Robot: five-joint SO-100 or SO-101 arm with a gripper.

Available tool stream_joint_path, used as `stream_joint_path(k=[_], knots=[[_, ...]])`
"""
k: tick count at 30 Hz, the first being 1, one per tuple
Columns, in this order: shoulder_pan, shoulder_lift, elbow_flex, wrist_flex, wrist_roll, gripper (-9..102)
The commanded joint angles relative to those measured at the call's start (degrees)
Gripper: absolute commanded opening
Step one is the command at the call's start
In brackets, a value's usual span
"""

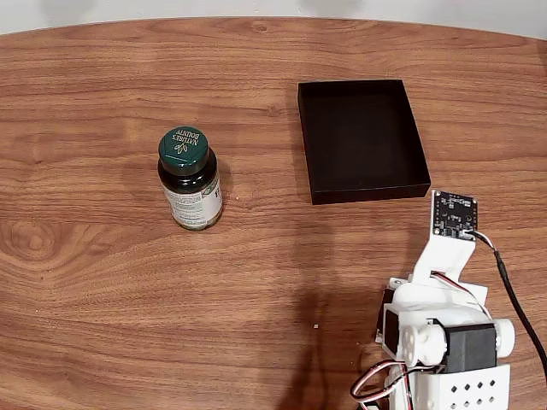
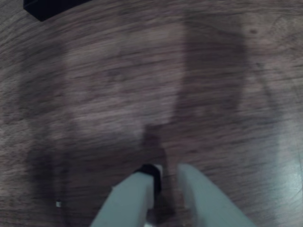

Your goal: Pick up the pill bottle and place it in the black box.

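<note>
Gripper [image 2: 165, 172] fingers are sitting nearest the lens in the wrist view, pale and blurred, tips close together with only a thin gap, clamping nothing. We're reading that as closed or nearly so. Below them we're seeing wood-grain counter [image 2: 142, 85] and a black corner of the black box [image 2: 49, 7] at top left.

In the fixed view we're looking at the white printed arm [image 1: 444, 325] parked at lower right, small circuit board on top, cables trailing off.

Pill bottle [image 1: 190, 179] is standing upright on the counter, left of centre, well apart from the arm and from the black box [image 1: 362, 139], which is lying at upper centre-right, just above the arm. Not yet picked.

Handling, our judgement:
- Bottle is looking like dark green glass or hard plastic, so stiff, no give under the fingers.
- Smooth glossy wall, likely slippery; paper label band should be giving better friction.
- Cap is ridged, printed white text. We're favouring a grip on the body at the label, just under the cap.
- Tall and narrow base, so a nudge may be tipping it.
- Contents unknown, weight unknown.

Box is matte, shallow, low walls, much wider than the bottle, so placement is looking forgiving.
</note>
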Motion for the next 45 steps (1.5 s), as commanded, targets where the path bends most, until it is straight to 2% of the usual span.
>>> stream_joint_path(k=[1, 42, 45], knots=[[0.6, -0.2, -0.8, 9.7, -0.4, 0], [0.6, -0.2, -0.8, 9.7, -0.5, 0], [0.0, -0.2, -0.8, 9.7, -0.1, 8]])
